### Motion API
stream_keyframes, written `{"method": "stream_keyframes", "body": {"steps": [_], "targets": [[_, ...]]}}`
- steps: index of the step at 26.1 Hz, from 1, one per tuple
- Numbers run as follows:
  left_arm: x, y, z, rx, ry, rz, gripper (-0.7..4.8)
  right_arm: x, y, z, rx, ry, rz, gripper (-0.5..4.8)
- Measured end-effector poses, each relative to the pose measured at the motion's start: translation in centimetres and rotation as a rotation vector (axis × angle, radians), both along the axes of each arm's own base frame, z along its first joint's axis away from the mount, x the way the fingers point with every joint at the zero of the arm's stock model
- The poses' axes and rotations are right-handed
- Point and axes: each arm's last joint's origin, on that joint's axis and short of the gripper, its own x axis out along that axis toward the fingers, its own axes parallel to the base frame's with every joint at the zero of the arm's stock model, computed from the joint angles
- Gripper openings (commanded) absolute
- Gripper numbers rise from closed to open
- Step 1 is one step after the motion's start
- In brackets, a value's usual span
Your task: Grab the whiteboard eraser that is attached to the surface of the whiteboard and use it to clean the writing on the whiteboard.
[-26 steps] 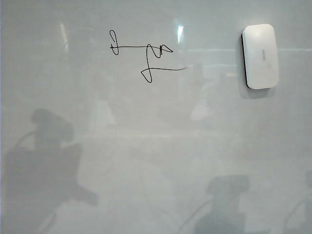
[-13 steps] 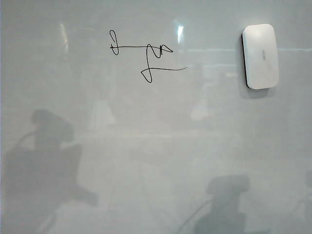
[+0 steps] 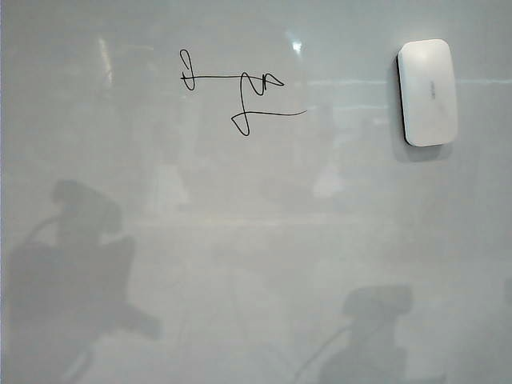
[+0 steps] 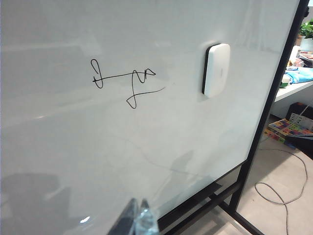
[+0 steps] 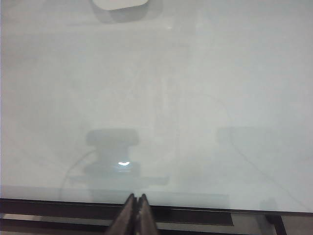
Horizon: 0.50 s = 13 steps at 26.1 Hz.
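A black metal frame [image 4: 254, 147] edges a glossy pale board and runs down to crossbars near a light beige floor [image 4: 274, 215], where a thin grey cable [image 4: 286, 188] loops loosely. To the right, beyond the frame, stands a white shelf [image 4: 293, 90] with turquoise cloth [image 4: 301, 74] on it, a green plant [image 4: 307, 30] farther back and colourful boxes [image 4: 288, 129] lower down. Soft, even light leaves small bright glints and grey shadows on the glossy surface.

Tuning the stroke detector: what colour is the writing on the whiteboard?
Black, thin marker line. The writing shows best in the exterior view, on the pale grey-white whiteboard.
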Motion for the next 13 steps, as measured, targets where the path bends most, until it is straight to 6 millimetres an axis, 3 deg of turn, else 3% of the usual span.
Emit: {"method": "stream_keyframes", "body": {"steps": [10,13], "targets": [[0.0,0.0,0.0,0.000,0.000,0.000,-0.05,0.0,0.0,0.4,0.004,-0.032,-0.002,-0.06],[0.0,0.0,0.0,0.000,0.001,0.000,-0.05,-0.5,-0.1,3.5,0.018,-0.133,-0.002,-0.06]]}}
